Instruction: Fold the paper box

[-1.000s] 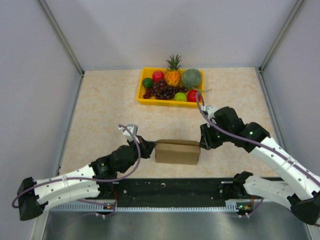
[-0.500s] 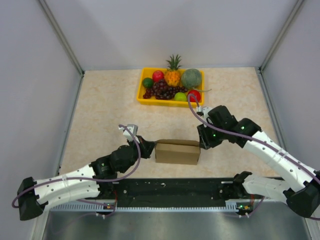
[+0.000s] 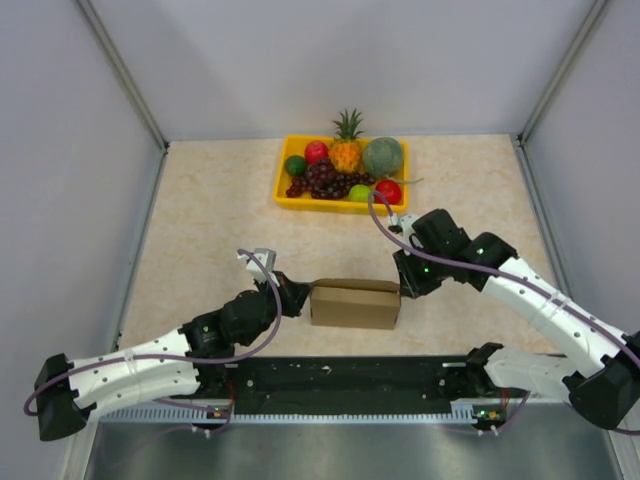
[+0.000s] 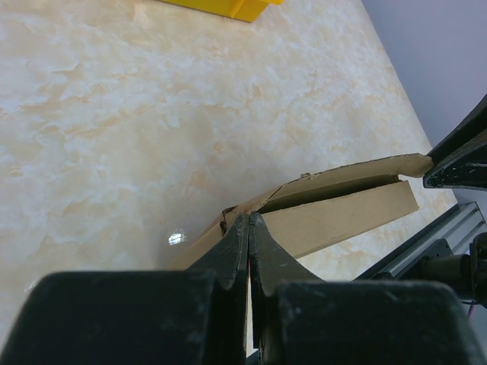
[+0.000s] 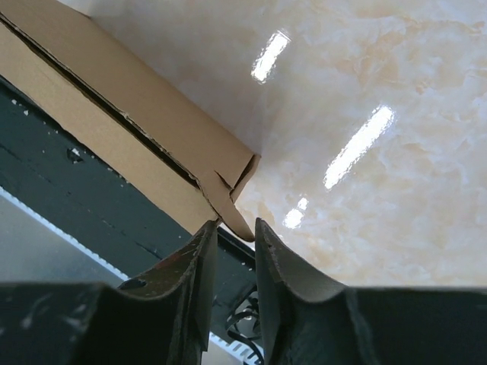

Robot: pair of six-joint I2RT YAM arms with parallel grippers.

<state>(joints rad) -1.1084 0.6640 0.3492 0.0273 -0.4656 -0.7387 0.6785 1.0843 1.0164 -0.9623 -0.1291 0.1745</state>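
Note:
The paper box [image 3: 355, 303] is a small brown carton lying lengthwise near the table's front edge, its lid slightly raised. My left gripper [image 3: 301, 298] is at its left end. In the left wrist view, that gripper [image 4: 249, 217] is shut, its tips against the box [image 4: 342, 217] at the end corner, with nothing seen between them. My right gripper [image 3: 404, 285] is at the box's right end. In the right wrist view, it [image 5: 235, 222] is open by a narrow gap. A loose corner tab [image 5: 232, 211] of the box [image 5: 137, 99] pokes between its fingertips.
A yellow tray [image 3: 330, 206] of fruit stands at the back middle, and its corner [image 4: 228, 6] shows in the left wrist view. A black base rail [image 3: 340, 375] runs along the near edge just in front of the box. Grey walls close in both sides and the back.
The right arm has shifted a little left toward the box's right end, and its jaws have narrowed. The left arm and the box have not moved.

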